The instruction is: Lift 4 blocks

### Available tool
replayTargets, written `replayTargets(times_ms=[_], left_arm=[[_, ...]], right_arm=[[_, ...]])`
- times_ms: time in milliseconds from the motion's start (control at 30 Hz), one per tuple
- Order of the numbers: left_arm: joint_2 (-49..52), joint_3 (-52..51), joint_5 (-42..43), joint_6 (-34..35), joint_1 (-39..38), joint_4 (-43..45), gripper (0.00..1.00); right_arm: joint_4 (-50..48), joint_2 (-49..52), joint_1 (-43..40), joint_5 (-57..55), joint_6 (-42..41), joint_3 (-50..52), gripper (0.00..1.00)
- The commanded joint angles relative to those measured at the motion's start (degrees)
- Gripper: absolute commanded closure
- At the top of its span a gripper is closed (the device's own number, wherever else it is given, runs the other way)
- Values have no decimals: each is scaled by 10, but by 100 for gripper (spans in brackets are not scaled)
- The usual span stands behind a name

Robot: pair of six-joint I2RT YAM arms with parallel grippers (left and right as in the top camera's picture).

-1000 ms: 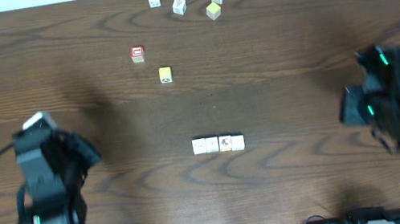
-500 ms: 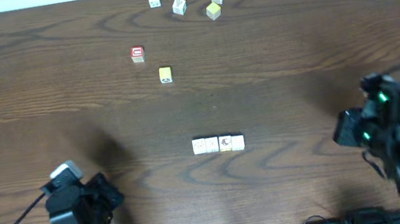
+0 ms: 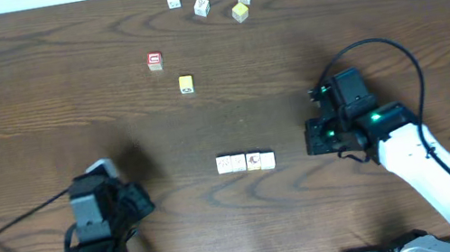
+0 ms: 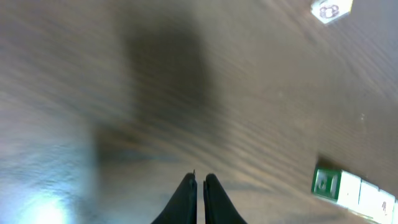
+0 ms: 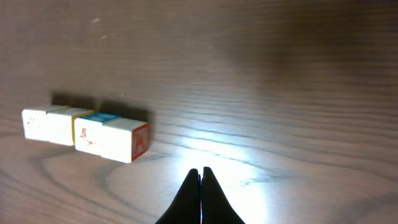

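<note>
the four blocks (image 3: 246, 162) are lying in a tight row, touching side by side, near the middle of the wooden table (image 3: 33, 76), between the two arms. the left gripper (image 4: 199, 182) is hanging over bare wood well to the left of the row, its jaws pressed together and holding nothing; in its wrist view the near end of the row is showing at the lower right edge. the right gripper (image 5: 200, 172) is sitting near the right end of the row, its jaws also pressed together and empty, with the row lying ahead and to the left in its wrist view, apart from the fingertips. farther back a red cube (image 3: 155, 61) and a yellow cube (image 3: 186, 84) are standing apart from each other, and three more white cubes (image 3: 201, 7) are sitting in a loose cluster with a second yellow cube (image 3: 240, 13) near the far edge
</note>
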State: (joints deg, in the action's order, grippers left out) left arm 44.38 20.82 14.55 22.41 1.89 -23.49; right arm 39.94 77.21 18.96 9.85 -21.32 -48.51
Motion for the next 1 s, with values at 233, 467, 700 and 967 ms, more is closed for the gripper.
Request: replayTargets(times_ms=[233,467,700,967], left_arm=[[129,0,15,-24,-137,103,93],[163,0,15,-22,-166,127,93],[166,0,17,-24,-170,148,93],[196,0,10,-33,-190,167,93]], right_arm=[[-9,-4,24,-52,-25,31,99],[-96,-4,24,4,-36,101,99],[-137,-4,24,23,-42,123,99],[-169,-4,25,48,-43,123,99]])
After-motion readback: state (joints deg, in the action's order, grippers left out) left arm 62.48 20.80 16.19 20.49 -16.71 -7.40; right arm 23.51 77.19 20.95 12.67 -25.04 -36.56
